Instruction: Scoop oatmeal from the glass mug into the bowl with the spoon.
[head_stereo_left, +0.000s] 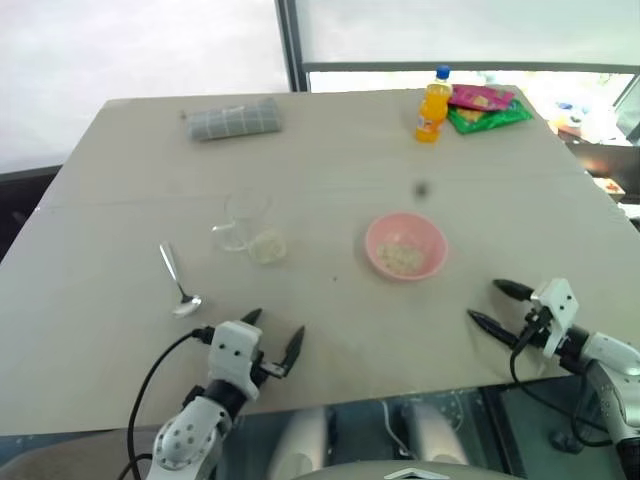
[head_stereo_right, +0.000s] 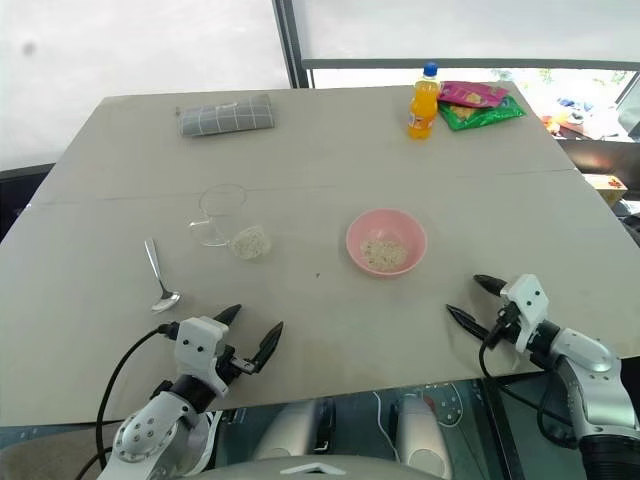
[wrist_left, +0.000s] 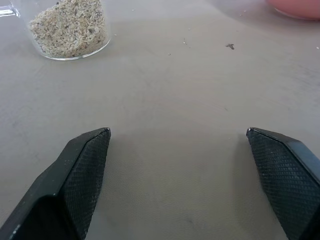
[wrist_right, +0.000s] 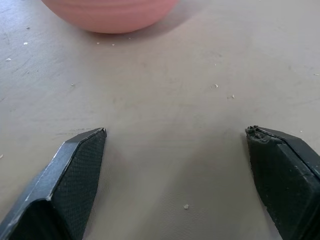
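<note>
The glass mug (head_stereo_left: 248, 225) stands left of the table's middle, with pale oatmeal (head_stereo_left: 267, 245) in its bottom, seen close up as oatmeal (wrist_left: 70, 27) in the left wrist view. The silver spoon (head_stereo_left: 178, 282) lies flat on the table, left of the mug and nearer to me. The pink bowl (head_stereo_left: 405, 245) sits to the right and holds some flakes (head_stereo_left: 402, 258). My left gripper (head_stereo_left: 275, 330) is open and empty near the front edge, below the mug and right of the spoon. My right gripper (head_stereo_left: 485, 302) is open and empty, right of the bowl and nearer to me, pointing at its pink wall (wrist_right: 110, 15).
An orange bottle (head_stereo_left: 432, 108) and bright snack packets (head_stereo_left: 485, 105) stand at the far right of the table. A folded grey cloth (head_stereo_left: 233, 120) lies at the far left. Loose crumbs dot the tabletop (wrist_right: 215, 86). The table's front edge (head_stereo_left: 400, 395) runs just under both grippers.
</note>
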